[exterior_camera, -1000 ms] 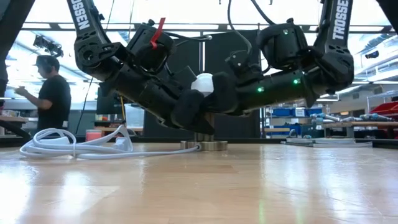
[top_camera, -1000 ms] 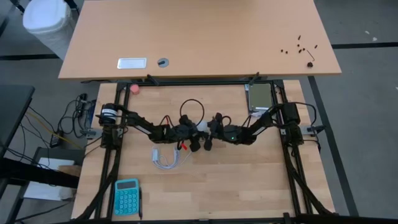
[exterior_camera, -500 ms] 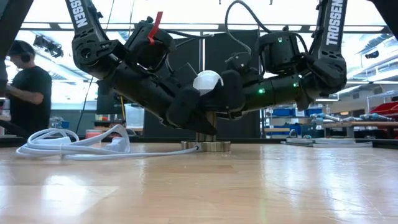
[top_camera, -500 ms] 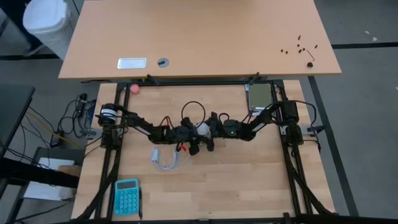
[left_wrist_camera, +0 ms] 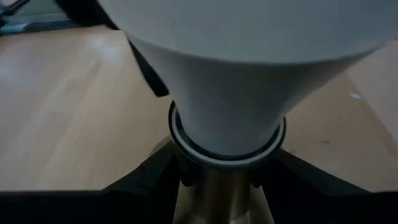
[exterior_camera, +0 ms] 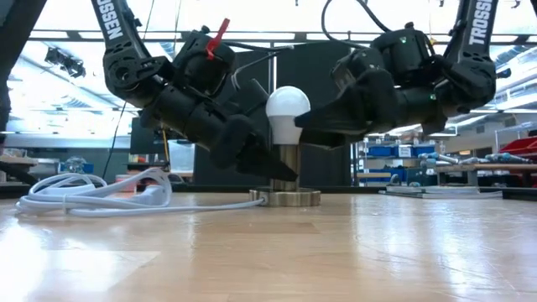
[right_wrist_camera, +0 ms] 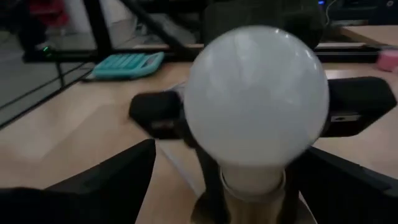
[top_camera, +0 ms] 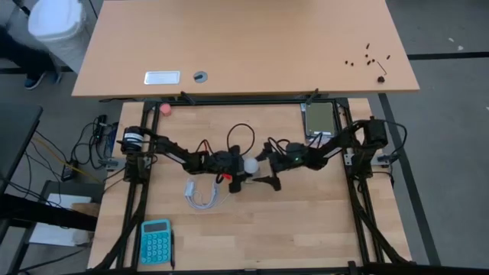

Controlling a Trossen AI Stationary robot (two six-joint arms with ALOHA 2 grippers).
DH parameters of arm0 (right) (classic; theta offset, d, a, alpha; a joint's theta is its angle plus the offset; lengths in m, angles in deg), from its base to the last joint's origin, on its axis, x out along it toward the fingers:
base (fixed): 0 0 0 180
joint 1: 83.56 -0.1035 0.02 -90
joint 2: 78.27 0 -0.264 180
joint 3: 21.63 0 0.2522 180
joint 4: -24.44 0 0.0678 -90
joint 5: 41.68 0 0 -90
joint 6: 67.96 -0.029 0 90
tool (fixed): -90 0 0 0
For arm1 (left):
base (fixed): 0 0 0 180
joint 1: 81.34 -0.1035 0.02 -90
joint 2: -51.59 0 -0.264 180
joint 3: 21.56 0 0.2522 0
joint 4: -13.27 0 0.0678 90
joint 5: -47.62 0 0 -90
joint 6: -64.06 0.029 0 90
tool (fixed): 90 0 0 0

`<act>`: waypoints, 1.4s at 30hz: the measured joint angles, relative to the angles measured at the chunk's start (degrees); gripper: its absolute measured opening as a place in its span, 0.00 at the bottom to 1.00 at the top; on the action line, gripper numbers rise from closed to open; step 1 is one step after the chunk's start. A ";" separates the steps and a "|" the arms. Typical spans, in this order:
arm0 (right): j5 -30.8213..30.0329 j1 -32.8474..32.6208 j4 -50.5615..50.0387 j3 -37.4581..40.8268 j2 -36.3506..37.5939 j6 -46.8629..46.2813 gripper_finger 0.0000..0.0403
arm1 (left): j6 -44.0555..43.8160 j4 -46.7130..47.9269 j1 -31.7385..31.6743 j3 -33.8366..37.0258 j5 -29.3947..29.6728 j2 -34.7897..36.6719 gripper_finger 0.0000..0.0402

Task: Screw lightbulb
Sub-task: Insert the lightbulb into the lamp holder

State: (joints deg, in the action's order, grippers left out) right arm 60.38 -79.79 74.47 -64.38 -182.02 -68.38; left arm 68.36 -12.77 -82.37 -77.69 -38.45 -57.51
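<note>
Mid-worktop, right gripper (exterior_camera: 315,126) has let go, fingers wide; left gripper (exterior_camera: 268,168) clamps the brass socket (exterior_camera: 286,195) under the white frosted lightbulb (exterior_camera: 287,113).

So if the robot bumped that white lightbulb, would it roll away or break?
Probably not roll: the lightbulb stands upright in the brass socket, whose stem the left gripper is shut on. Its smooth, round globe looks slippery to pinch. It may be fragile, so a hard knock from the open right gripper beside it could crack it.
</note>
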 joint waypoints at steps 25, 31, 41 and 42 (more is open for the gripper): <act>25.16 8.31 6.68 -5.37 -9.76 11.17 0.93 | 8.85 -0.30 -3.04 0.28 -21.58 -0.15 0.49; 27.45 7.47 9.92 -8.25 -11.65 10.81 0.92 | 7.74 -0.48 -3.04 0.28 -21.54 -0.15 0.49; 29.28 7.24 7.04 -10.08 -11.65 10.71 0.67 | 6.91 -0.39 -3.02 0.26 -20.91 -0.15 0.49; 29.13 7.24 6.42 -10.08 -11.65 10.71 0.64 | 6.75 -0.35 -3.00 0.26 -20.59 -0.15 0.49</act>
State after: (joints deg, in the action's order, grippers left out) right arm 89.51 -72.55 80.89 -74.46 -193.66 -57.68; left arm 75.10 -13.12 -85.38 -77.43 -59.05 -57.66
